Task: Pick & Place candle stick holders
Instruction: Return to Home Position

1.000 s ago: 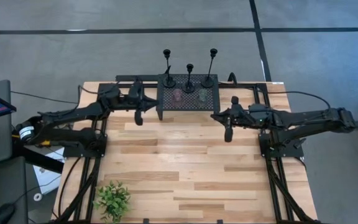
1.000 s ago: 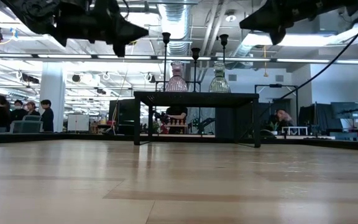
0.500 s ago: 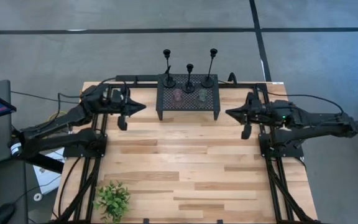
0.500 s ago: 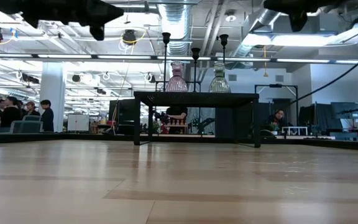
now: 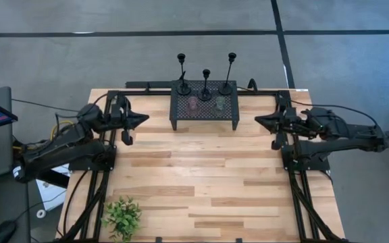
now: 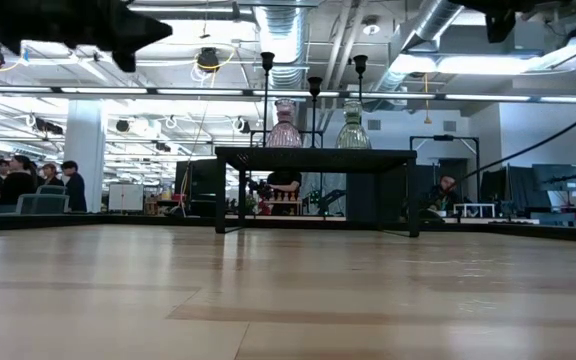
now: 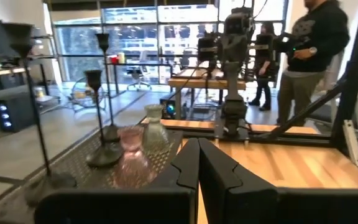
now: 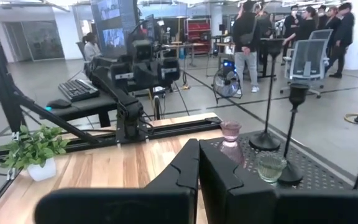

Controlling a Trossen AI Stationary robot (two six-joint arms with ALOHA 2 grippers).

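Three slim black candlesticks stand by their round bases on the far edge of a black mesh stand (image 5: pixel 204 105): a tall one at left (image 5: pixel 182 73), a short one in the middle (image 5: pixel 206 84), a tall one at right (image 5: pixel 229 73). They also show in the left wrist view (image 7: pixel 98 118) and the right wrist view (image 8: pixel 291 134). My left gripper (image 5: pixel 143 117) is shut and empty, left of the stand. My right gripper (image 5: pixel 258 121) is shut and empty, right of the stand.
A pink glass vase (image 5: pixel 193 104) and a clear glass vase (image 5: pixel 219 103) stand on the mesh stand. A small leafy green plant (image 5: pixel 122 216) sits at the table's near left corner. Bare wooden tabletop (image 5: pixel 201 175) lies between the arms. People stand in the room beyond.
Both arms have drawn back from the stand, the left gripper toward the table's left edge and the right gripper toward the right edge. The candlesticks and vases have stayed in place.
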